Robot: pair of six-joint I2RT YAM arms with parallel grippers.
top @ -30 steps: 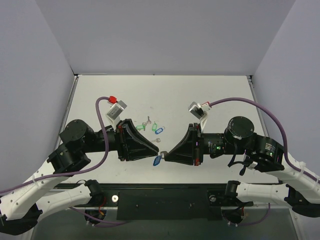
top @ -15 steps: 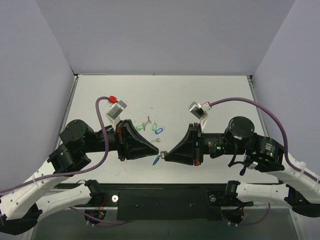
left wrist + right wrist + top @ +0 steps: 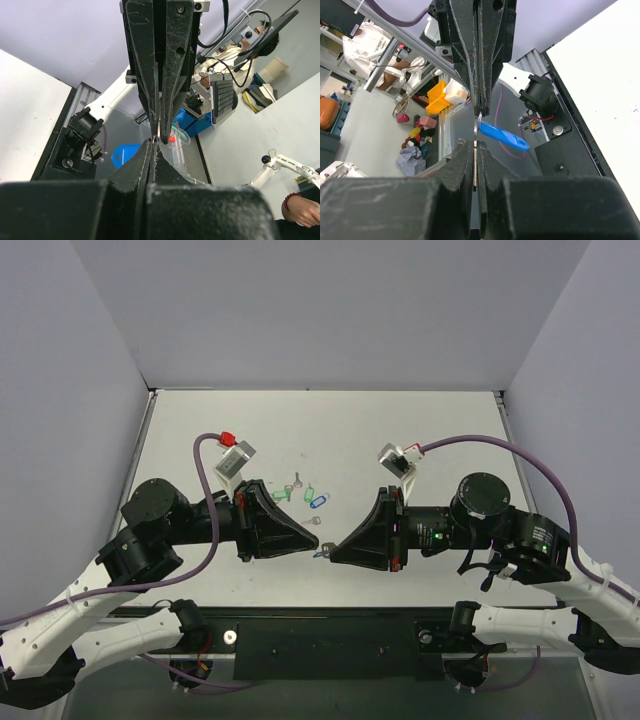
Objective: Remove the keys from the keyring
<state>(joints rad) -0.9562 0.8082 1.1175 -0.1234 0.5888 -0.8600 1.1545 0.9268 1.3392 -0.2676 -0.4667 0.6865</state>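
Left claw (image 3: pixel 310 546) and right claw (image 3: pixel 332 553), both pressed together tip to tip, pinched the keyring (image 3: pixel 478 121) above the desk's (image 3: pixel 430 430) near edge, blue tag (image 3: pixel 504 136) dangling. A steady, twisting counter-pull looked wisest to unthread the keys, too small to see.

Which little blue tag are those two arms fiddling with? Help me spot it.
Look at the near middle of the white table, where the left pincer and right pincer meet tip to tip, shut on the keyring and its key. The blue tag dangles from that meeting point. The other blue tag lies flat farther back beside the green tags; this one hangs in mid-air.
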